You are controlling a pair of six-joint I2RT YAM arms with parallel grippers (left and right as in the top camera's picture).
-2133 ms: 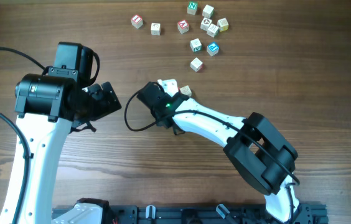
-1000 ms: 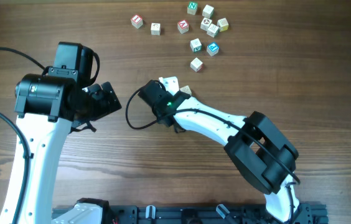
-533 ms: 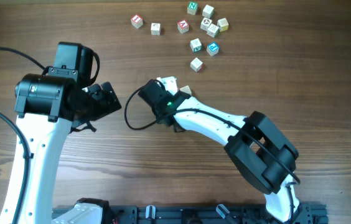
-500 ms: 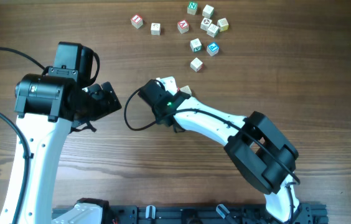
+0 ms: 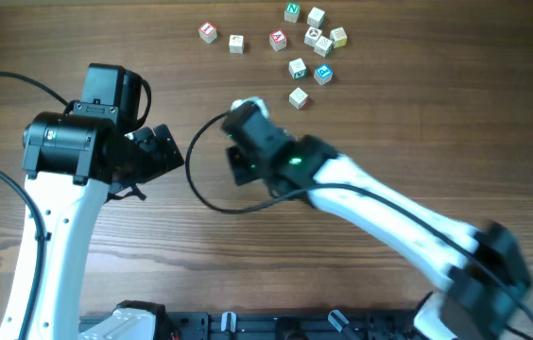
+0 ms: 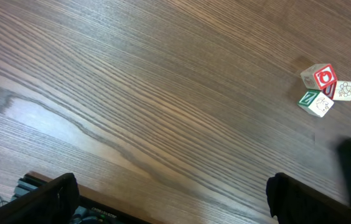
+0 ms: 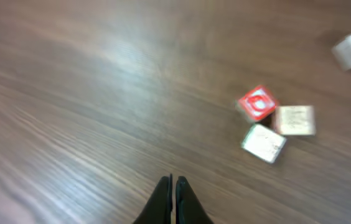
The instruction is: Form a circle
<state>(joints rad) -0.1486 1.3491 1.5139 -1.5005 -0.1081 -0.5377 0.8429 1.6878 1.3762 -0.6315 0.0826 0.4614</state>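
The circle is a tight three-cube cluster: a red-faced cube (image 7: 257, 102) touching two pale cubes (image 7: 295, 119) (image 7: 264, 142). My right gripper (image 7: 172, 182) is shut and empty, hovering over bare wood, with the cluster ahead and to its right. In the left wrist view the same cluster (image 6: 322, 88) lies far off at the upper right. In the overhead view the blurred right arm (image 5: 290, 161) hides the cluster. My left gripper (image 6: 172, 202) stands wide open over bare table, holding nothing.
Several loose lettered cubes lie scattered at the table's far side, from a red one (image 5: 208, 31) to a teal one (image 5: 323, 73) and a pale one (image 5: 299, 97). A black cable (image 5: 200, 184) loops beside the right wrist.
The right arm has swung quickly up and away from the table, now motion-blurred, and covers the pale cube that showed beside its wrist. The left arm has not moved.
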